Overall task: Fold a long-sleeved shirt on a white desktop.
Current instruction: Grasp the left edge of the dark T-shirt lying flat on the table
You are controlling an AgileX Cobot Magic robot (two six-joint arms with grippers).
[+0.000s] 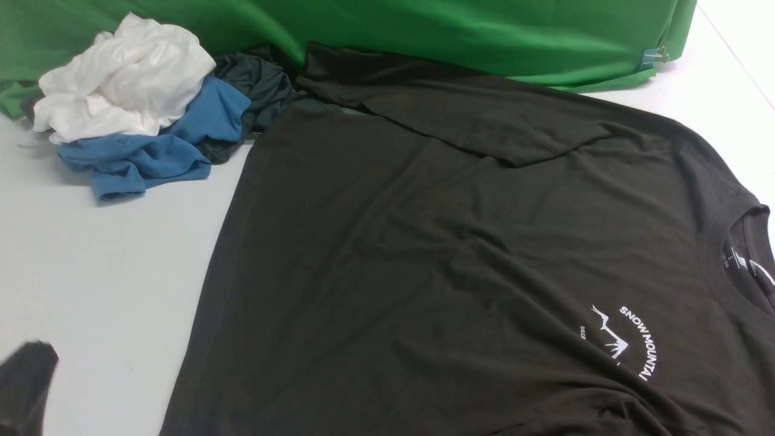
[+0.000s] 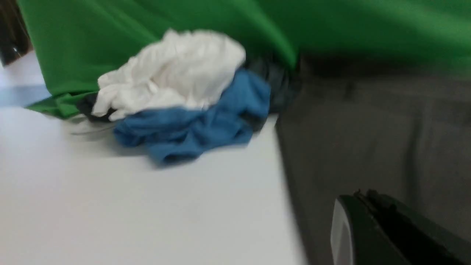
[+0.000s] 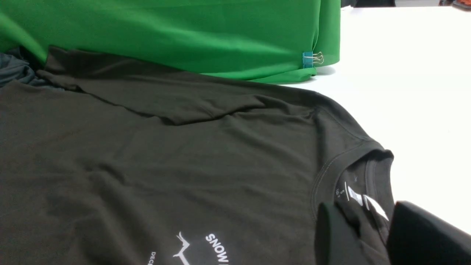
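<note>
Shirt [image 1: 424, 254] spread flat on table [image 1: 109, 272] for folding; our left gripper [image 2: 364, 198] clenched, empty; right gripper [image 3: 364, 211] hovers over collar [image 3: 342, 162], part open, empty.

Well beyond the fingers [image 3: 333, 235] of the right gripper [image 3: 362, 209], a bright green cloth [image 3: 184, 33] is draped as a backdrop, its corner pinched by a teal binder clip [image 3: 308, 59]. Ahead of the left gripper [image 2: 358, 197], a white garment [image 2: 173, 70] and a blue garment [image 2: 198, 125] lie heaped against the cloth under soft, even light.
</note>
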